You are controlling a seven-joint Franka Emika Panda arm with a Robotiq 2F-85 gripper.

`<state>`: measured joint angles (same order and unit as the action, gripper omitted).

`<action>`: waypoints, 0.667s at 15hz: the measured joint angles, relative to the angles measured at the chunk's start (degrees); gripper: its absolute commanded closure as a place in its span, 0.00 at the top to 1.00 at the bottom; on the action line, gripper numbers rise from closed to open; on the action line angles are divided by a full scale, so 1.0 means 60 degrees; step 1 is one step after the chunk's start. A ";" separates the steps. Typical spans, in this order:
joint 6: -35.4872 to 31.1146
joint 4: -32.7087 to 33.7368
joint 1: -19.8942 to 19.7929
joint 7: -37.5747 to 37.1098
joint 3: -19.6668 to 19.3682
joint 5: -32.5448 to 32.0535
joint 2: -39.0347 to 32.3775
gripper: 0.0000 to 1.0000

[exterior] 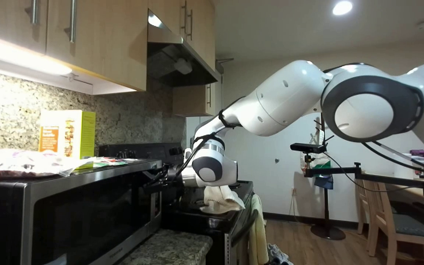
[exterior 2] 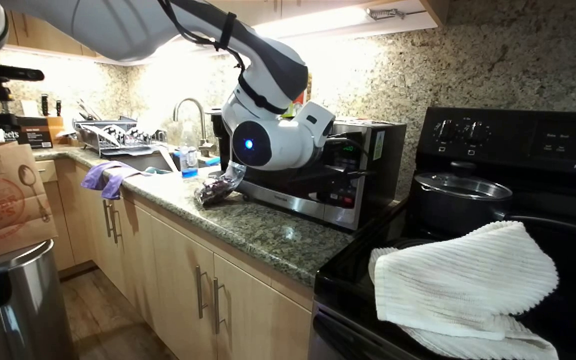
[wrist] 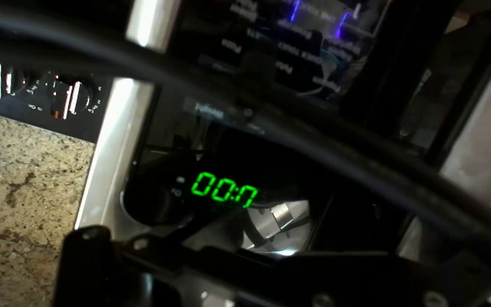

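The gripper [exterior: 153, 181] is spread wide open. It hangs close before the microwave [exterior: 87, 217], on the counter [exterior 2: 288, 242] beside the stove [exterior 2: 518, 134]; a slight overreach could scrape the control panel [wrist: 245, 162].

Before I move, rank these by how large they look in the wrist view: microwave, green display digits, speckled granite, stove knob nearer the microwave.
1. Microwave, by far
2. Speckled granite
3. Green display digits and stove knob: too alike to rank, though the digits spread wider
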<state>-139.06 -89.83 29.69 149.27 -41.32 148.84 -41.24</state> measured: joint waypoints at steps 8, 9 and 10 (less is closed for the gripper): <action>-0.0436 0.0005 0.0031 -0.0227 0.0025 -0.0296 0.0083 1.00; -0.0912 0.0067 -0.0053 -0.0255 0.0240 -0.0605 0.0216 1.00; -0.1621 0.0138 -0.0248 -0.0255 0.0663 -0.1056 0.0469 1.00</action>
<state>-148.79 -89.01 28.20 147.74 -37.34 142.50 -38.43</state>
